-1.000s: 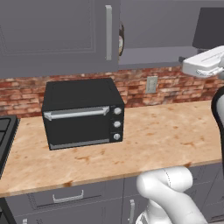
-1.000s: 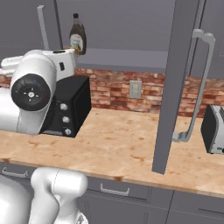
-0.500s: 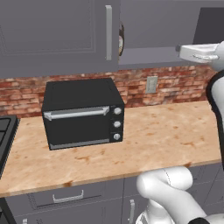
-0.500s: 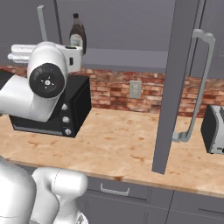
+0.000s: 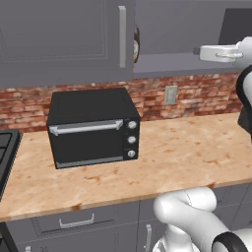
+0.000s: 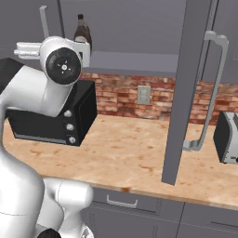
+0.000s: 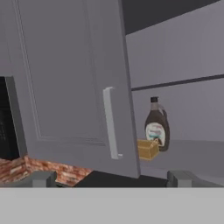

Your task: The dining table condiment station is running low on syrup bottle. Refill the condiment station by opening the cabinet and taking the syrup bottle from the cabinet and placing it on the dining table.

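The syrup bottle (image 7: 157, 127), dark brown with a black cap and a pale label, stands upright on the lower shelf of the grey cabinet (image 7: 70, 78), just right of the shut left door. Its top also peeks out at the shelf's left end (image 6: 82, 31). The cabinet's right door (image 6: 182, 93) hangs open, edge-on. My gripper (image 7: 113, 178) is open and holds nothing, some way in front of the bottle at about shelf height. The white hand (image 5: 219, 51) sits high at the right. The dining table is out of view.
A yellow-brown block (image 7: 148, 149) lies against the bottle's left side. The shut door's bar handle (image 7: 110, 123) is close to the bottle. Below, a black toaster oven (image 5: 91, 125) stands on the speckled worktop (image 5: 187, 157), and a toaster (image 6: 228, 137) sits at the right.
The arm has risen. The hand has moved up and slightly left in the left base view, to shelf height. The bottle and both doors have stayed put.
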